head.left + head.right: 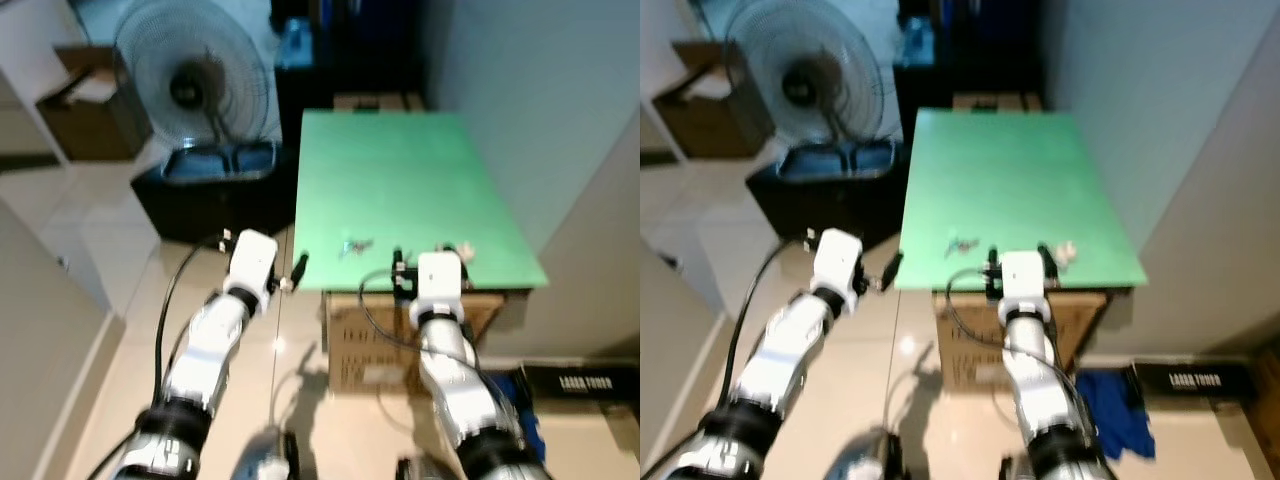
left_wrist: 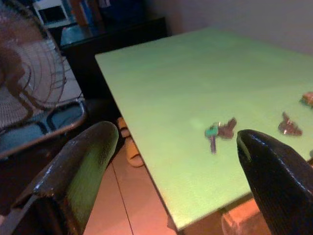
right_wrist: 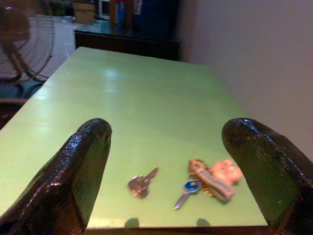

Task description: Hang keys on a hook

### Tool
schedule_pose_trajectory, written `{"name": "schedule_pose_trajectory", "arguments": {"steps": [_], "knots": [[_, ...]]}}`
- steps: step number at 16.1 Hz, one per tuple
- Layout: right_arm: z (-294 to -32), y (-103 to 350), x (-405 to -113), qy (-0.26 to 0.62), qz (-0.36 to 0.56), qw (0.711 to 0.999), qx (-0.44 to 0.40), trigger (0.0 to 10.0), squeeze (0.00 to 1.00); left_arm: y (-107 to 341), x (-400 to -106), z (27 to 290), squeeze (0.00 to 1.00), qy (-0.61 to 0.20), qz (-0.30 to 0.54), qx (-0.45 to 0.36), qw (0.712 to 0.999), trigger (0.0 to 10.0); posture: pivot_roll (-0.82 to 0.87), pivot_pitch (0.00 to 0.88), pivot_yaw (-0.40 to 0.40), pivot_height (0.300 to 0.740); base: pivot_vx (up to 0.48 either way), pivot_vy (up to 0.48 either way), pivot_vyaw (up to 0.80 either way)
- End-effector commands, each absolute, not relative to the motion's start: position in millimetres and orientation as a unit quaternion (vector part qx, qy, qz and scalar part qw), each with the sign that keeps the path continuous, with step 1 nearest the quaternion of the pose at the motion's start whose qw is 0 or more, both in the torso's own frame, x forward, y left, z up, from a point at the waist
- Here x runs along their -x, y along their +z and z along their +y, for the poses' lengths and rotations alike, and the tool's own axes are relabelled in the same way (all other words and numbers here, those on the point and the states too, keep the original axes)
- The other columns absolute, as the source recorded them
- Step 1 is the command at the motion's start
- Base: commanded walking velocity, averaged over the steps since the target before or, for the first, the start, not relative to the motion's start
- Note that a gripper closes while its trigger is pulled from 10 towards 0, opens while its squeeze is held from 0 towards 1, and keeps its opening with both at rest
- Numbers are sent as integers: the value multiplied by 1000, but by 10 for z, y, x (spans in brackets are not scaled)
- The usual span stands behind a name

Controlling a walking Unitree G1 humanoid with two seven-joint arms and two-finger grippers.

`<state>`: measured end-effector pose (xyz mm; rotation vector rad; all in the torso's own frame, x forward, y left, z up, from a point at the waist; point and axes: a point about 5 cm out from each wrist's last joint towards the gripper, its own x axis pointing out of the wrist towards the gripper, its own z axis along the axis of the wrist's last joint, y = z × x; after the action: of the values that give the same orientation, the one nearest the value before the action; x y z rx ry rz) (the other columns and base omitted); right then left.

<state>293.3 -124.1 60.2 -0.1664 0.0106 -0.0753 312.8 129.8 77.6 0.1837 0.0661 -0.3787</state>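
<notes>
The green table (image 1: 400, 190) lay ahead of both arms, its near edge just beyond the fingertips, and a large fan (image 1: 195, 85) stood well off past the left arm. The wall rose close along the outer side of the right arm, so that side offered little room for swinging; the open tiled floor on the left arm's side gave far more. No hook could be made out anywhere.

The right gripper (image 3: 166, 161) hovered at the table's near edge with its fingers spread wide and nothing between them. Just ahead of it, near that edge, lay the keys with the orange fob (image 3: 212, 178), a blue-headed key among them, and a single key (image 3: 141, 183) lay beside them, closer to the middle of the gap between the fingers. The left gripper (image 2: 166, 161) was also spread wide and empty, off the table's corner, with a teal-headed bunch of keys (image 2: 220, 132) ahead of it on the green top.

The step in hand looked like reaching for keys. A good approach would likely come straight forward and low, staying clear of the table edge, and close on the fob rather than on a flat key.
</notes>
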Motion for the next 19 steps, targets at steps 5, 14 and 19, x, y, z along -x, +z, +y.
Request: {"name": "schedule_pose_trajectory", "arguments": {"steps": [5,14,19], "knots": [[-1259,597,-2936,-41,10,996,77,10000,0,806,-3148,1288,0,-198,29,-107,974,10000,-45,0,66,740,0,0,0],[-1214,540,-2927,-26,20,996,81,10000,0,805,-3168,1276,0,-201,32,-138,969,10000,-39,0,66,740,0,0,0],[-1192,528,-2917,-19,19,996,83,10000,0,801,-3198,1279,0,-188,39,-132,972,10000,-49,0,75,740,0,-370,0]]}}
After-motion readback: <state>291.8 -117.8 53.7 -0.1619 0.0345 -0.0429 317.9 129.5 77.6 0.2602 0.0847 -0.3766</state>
